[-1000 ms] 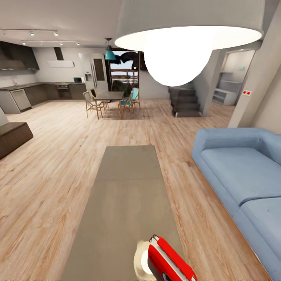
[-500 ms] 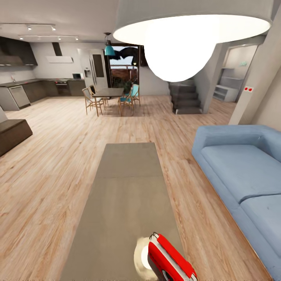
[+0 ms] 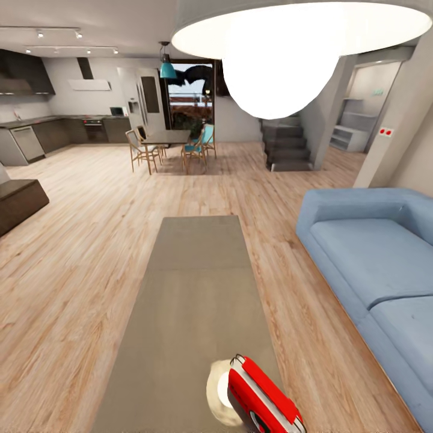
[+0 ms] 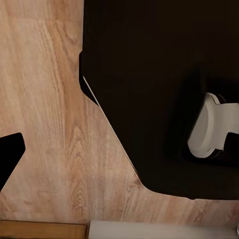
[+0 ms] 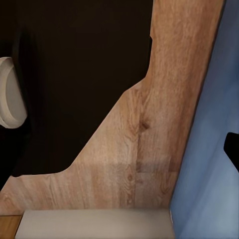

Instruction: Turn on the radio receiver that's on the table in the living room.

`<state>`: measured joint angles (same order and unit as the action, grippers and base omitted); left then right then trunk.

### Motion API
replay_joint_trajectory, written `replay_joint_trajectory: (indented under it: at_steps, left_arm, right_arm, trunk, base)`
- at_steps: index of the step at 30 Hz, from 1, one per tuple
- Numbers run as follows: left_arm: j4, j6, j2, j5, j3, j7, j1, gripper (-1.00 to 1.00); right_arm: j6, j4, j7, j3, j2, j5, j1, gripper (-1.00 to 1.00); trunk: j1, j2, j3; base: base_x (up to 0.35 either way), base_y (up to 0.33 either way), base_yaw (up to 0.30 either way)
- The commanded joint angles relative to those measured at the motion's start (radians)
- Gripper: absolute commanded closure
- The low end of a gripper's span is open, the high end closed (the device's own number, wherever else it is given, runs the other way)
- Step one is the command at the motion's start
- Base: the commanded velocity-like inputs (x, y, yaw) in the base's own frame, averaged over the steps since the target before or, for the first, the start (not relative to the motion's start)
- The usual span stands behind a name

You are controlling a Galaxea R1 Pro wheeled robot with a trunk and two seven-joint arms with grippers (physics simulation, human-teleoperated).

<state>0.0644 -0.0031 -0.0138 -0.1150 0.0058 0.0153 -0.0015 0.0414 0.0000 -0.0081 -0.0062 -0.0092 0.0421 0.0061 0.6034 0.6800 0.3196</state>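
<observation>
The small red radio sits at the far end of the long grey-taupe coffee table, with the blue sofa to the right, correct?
Not quite: the small red radio sits at the near end of the long grey-taupe coffee table, as the head view shows. The blue sofa is indeed to the right.

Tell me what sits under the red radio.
The radio receiver rests on the table at its near end, beside a bright glare on the glossy top. Its underside and contact patch are hidden.
</observation>
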Motion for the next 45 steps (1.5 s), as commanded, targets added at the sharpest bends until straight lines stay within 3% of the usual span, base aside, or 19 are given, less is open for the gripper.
replay_joint_trajectory:
  at_steps: [1, 45]
  left_arm:
    - [0.000, 0.000, 0.000, 0.000, 0.000, 0.000, 0.000, -1.00]
    - [0.000, 0.000, 0.000, 0.000, 0.000, 0.000, 0.000, -1.00]
  right_arm:
    - [0.000, 0.000, 0.000, 0.000, 0.000, 0.000, 0.000, -1.00]
    - [0.000, 0.000, 0.000, 0.000, 0.000, 0.001, 0.000, -1.00]
  trunk:
    - [0.000, 0.000, 0.002]
    - [0.000, 0.000, 0.072]
  base:
    - [0.000, 0.000, 0.000]
    - [0.000, 0.000, 0.000]
